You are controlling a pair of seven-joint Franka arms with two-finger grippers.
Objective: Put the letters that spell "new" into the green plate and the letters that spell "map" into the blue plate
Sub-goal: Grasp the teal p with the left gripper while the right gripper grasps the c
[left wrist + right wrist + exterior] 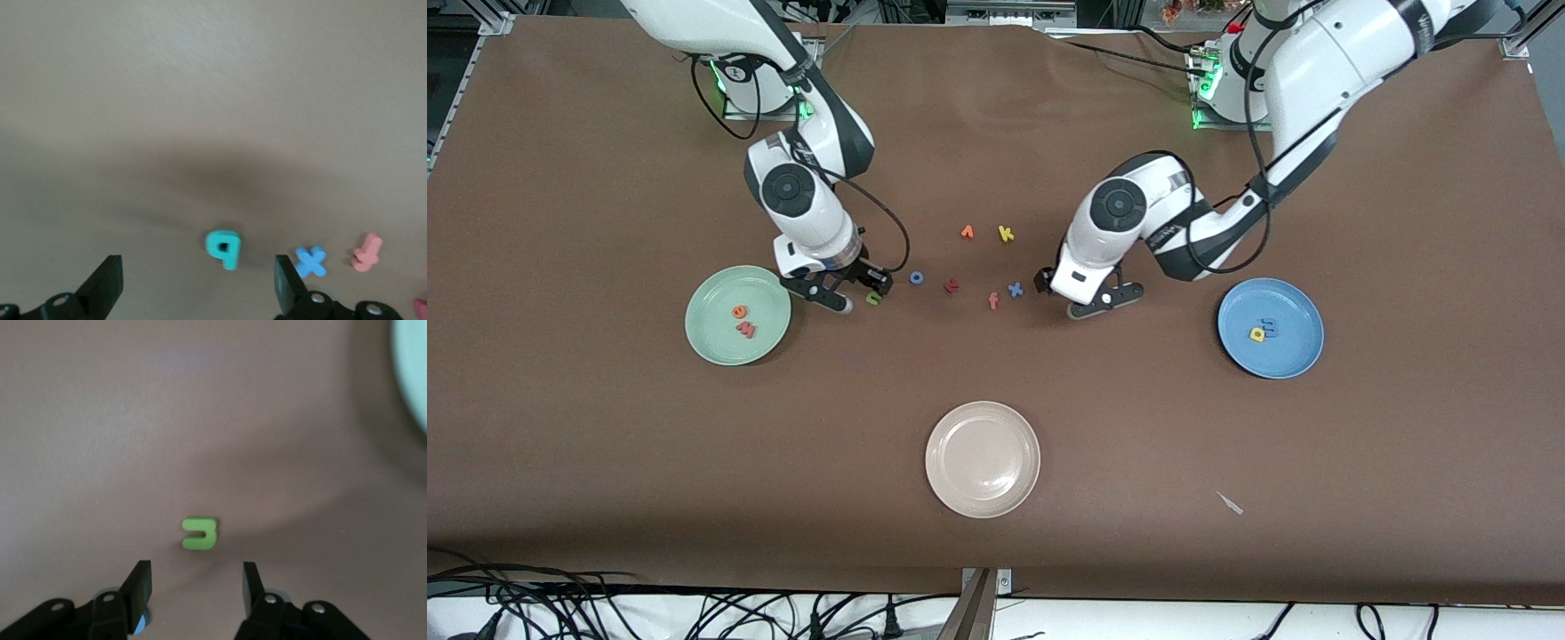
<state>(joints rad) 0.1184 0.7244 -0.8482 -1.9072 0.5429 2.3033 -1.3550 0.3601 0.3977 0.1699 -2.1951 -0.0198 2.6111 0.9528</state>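
The green plate (716, 298) holds the orange e (738, 311) and the salmon w (745, 330). On the blue plate (1285, 307) lie the yellow a (1257, 334) and the blue m (1270, 329). My right gripper (861, 296) (196, 587) is open low over the cloth beside the green plate, and the green n (873, 299) (199, 533) lies just off its fingertips, untouched. My left gripper (1065, 298) (198, 283) is open low over the teal p (223, 248), which lies ahead of its fingers; the front view hides that letter.
Loose letters lie between the grippers: blue o (917, 277), dark red letter (951, 285), pink f (993, 300) (367, 252), blue x (1015, 289) (311, 261), and farther off an orange letter (967, 232) and yellow k (1006, 234). A cream plate (983, 459) stands nearer the camera.
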